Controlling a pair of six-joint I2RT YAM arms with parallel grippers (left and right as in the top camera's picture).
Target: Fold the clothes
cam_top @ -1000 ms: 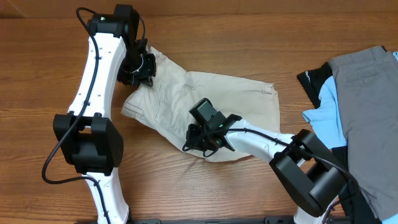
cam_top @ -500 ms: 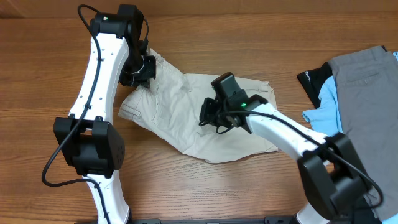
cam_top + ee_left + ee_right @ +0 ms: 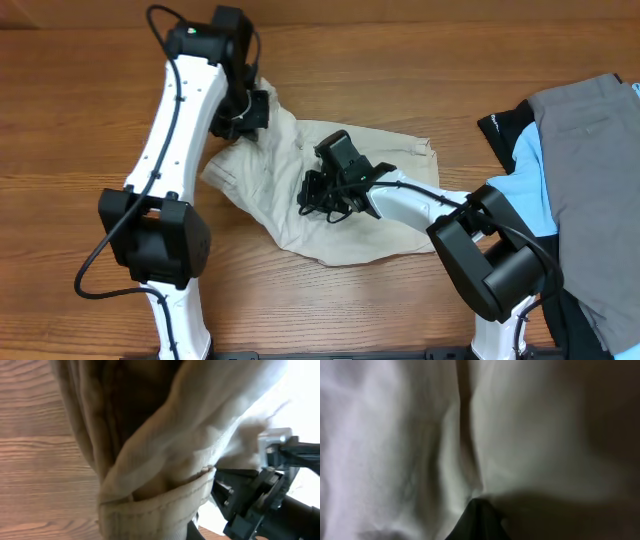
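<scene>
The clothes, a pale beige wrinkled pair of shorts (image 3: 385, 215), lie spread across the table's middle. My left gripper (image 3: 246, 110) is shut on the waistband corner at the upper left and holds it lifted. In the left wrist view the stitched waistband (image 3: 160, 502) runs across the jaws. My right gripper (image 3: 320, 195) presses down on the middle of the shorts. In the right wrist view beige cloth (image 3: 395, 445) fills the frame, and a crease runs into the single dark fingertip (image 3: 477, 520), so it looks shut on a fold.
A pile of other garments lies at the right edge: grey trousers (image 3: 590, 170), a light-blue piece (image 3: 525, 175) and a black piece (image 3: 505, 125). Bare wooden table (image 3: 60, 150) surrounds the shorts.
My left gripper has moved right with the waistband corner, bunching the cloth. My right gripper left the shorts' front edge, shifted slightly to the right, then came back to the middle.
</scene>
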